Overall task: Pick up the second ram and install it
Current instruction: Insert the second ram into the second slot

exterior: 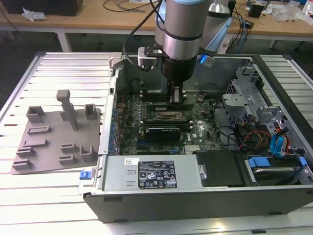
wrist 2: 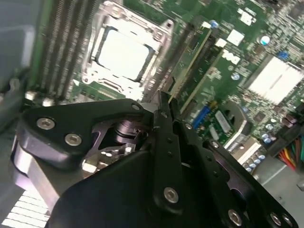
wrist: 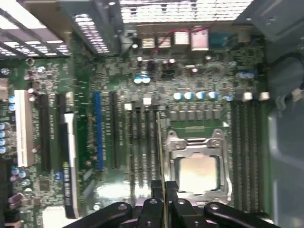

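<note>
Silver arm (exterior: 182, 34), black screwed claw (wrist 2: 164, 107)

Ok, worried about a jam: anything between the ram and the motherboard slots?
Nothing visible. The hand grips the second ram edge-on above the black slots beside the processor socket; no cable or part lies between.

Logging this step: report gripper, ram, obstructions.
Black gripper shut on thin green ram stick, edge-on. Stick is held above black memory slots beside silver CPU socket. Nothing visibly blocking.
</note>
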Controlling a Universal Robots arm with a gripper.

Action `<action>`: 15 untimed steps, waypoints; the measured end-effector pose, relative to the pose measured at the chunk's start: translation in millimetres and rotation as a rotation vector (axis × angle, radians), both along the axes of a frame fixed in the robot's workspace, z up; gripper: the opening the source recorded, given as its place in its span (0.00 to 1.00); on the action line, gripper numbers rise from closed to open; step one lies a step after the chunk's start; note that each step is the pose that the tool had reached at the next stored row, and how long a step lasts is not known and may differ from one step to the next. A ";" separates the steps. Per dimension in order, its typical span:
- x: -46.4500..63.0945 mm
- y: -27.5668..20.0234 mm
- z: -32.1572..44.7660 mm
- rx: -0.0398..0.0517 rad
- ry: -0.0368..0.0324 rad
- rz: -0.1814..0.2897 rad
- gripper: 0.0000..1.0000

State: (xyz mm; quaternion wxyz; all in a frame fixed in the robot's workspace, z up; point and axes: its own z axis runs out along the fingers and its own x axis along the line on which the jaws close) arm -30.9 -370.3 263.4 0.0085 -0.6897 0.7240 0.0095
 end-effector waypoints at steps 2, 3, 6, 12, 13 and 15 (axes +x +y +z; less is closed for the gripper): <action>-1.0 -5.3 -3.9 -0.0010 -0.0001 -0.001 0.11; -2.3 -5.3 -6.1 -0.0022 0.0000 -0.005 0.11; -4.9 -5.3 -11.2 -0.0026 0.0001 -0.046 0.11; -5.2 -5.7 -24.7 -0.0026 0.0001 -0.035 0.11; -5.2 -5.7 -26.7 -0.0025 0.0000 -0.035 0.11; -5.2 -5.7 -30.3 -0.0024 0.0000 -0.035 0.11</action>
